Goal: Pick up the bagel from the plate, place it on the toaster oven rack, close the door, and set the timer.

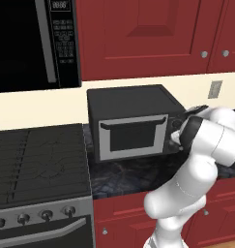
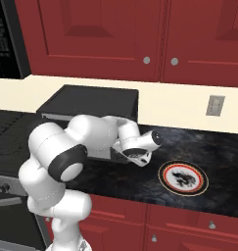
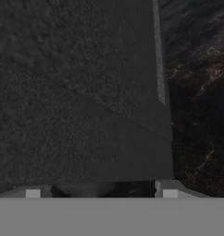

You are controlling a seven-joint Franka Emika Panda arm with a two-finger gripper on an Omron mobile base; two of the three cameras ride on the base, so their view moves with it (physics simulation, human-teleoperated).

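Observation:
The black toaster oven point(image 1: 131, 104) stands on the dark counter, and its silver-framed door point(image 1: 132, 135) is shut. My gripper point(image 1: 177, 137) is pressed up to the oven's right front corner, where it covers the control strip, so the timer is hidden. From the right the gripper point(image 2: 135, 156) hangs beside the oven point(image 2: 98, 100). Its fingertips point(image 3: 170, 193) stand wide apart, open, facing the oven's dark wall. The plate point(image 2: 183, 178) lies bare on the counter, right of the hand. The bagel and the rack are out of view.
A stove point(image 1: 36, 164) with dark grates adjoins the oven on the left, under a black microwave point(image 1: 32, 43). Red cabinets point(image 2: 91, 34) hang above and a wall outlet point(image 2: 215, 105) sits behind the plate. Dark counter point(image 2: 218, 152) stretches right of the plate.

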